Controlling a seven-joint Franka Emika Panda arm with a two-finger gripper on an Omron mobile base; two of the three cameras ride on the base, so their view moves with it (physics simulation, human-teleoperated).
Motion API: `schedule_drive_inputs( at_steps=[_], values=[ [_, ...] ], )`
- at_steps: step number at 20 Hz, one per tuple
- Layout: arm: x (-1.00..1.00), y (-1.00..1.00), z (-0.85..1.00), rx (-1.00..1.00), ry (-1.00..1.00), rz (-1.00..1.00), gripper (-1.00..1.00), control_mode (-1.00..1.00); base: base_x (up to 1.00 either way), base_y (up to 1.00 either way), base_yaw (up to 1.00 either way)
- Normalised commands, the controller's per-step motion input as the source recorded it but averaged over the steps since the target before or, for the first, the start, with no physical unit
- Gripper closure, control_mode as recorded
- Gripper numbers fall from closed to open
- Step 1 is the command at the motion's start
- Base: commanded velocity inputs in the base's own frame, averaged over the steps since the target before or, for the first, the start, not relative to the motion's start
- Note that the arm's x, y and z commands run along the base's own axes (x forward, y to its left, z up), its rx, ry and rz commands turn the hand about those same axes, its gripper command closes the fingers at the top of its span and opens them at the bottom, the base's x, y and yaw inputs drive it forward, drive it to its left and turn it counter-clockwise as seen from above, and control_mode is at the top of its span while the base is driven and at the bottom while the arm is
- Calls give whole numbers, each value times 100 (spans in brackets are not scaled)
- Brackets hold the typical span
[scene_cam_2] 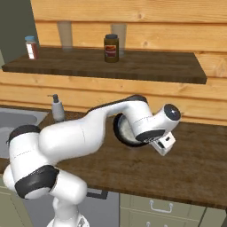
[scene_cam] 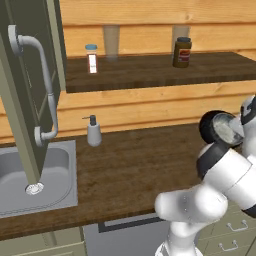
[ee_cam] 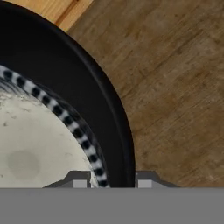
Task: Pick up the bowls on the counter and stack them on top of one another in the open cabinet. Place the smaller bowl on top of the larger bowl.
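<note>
A bowl (scene_cam: 223, 128), black outside and pale speckled inside, hangs tilted on edge above the dark wood counter (scene_cam: 130, 165) at the right. My gripper (ee_cam: 111, 181) is shut on the bowl's rim (ee_cam: 114, 144), one fingertip (ee_cam: 78, 181) inside and the other outside. From the right base view the bowl (scene_cam_2: 123, 131) sits mostly hidden behind my forearm. The open cabinet's door (scene_cam: 27, 100), with its curved grey bar handle (scene_cam: 47, 85), stands at the far left; the cabinet's shelf is out of view. Just one bowl is in sight.
A steel sink (scene_cam: 55, 195) lies below the door, and a white soap dispenser (scene_cam: 93, 132) stands beside it. The wooden wall shelf (scene_cam: 150, 72) above holds a spice jar (scene_cam: 91, 58) and a dark jar (scene_cam: 182, 52). Drawers (scene_cam_2: 159, 206) run under the counter.
</note>
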Motion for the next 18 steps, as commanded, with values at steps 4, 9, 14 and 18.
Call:
schedule_drive_inputs(
  at_steps=[4, 9, 14, 18],
  values=[
    [-34, 90, 62, 0, 0, 1, 100, -100, 0, 0, 0],
    [-9, 92, 19, 0, -1, 1, 100, -100, 0, 0, 0],
    [-27, 73, 0, 0, -11, 9, 100, -100, 0, 0, 0],
    [-12, 25, 0, 0, 0, 3, 100, 100, -60, 75, 12]
  ],
)
